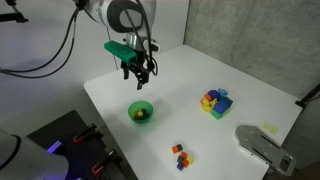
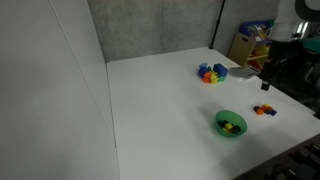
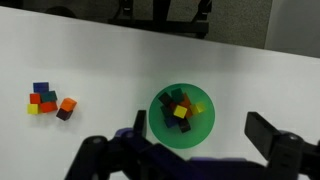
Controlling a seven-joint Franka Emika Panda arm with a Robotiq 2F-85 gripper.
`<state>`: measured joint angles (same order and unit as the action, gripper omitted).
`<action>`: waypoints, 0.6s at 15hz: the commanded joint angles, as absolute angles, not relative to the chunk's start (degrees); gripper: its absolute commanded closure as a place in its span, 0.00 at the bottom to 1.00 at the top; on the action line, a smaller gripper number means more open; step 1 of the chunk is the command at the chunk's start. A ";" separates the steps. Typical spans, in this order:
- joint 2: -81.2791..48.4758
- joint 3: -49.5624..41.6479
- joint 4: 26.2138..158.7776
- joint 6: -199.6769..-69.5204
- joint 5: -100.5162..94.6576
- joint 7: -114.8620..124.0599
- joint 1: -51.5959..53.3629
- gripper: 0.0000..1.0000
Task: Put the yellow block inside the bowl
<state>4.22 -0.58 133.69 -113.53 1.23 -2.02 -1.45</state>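
the jaws stand wide apart with nothing between them: in the wrist view the gripper (image 3: 198, 130) shows one dark finger to each side of the frame's lower edge, and the gap between them holds only the bowl (image 3: 156, 108) below. the gripper is released and hangs clear above the table (image 1: 240, 70), not touching anything; in an exterior view it (image 1: 138, 70) sits well above and a little behind the bowl (image 1: 131, 112). the yellow block (image 3: 181, 113) lies inside the bowl, near its middle, resting on top of a few darker shapes that are too blurred to name; a yellow spot shows within the green rim in both exterior views too (image 1: 143, 114) (image 2: 229, 127). so the main thing the task asks for looks done: the block is in, and the hand has let go. what is left, by my reading, is only for the arm to pull away and settle. further out, a huddle of small loose cubes (image 3: 45, 100) sits on the table well apart from the bowl, and the larger multicoloured block cluster (image 1: 215, 101) lies farther off still, neither one touched by the gripper.
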 commanded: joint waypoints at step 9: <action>15.77 -1.96 137.79 -111.26 1.15 2.52 -2.62 0.00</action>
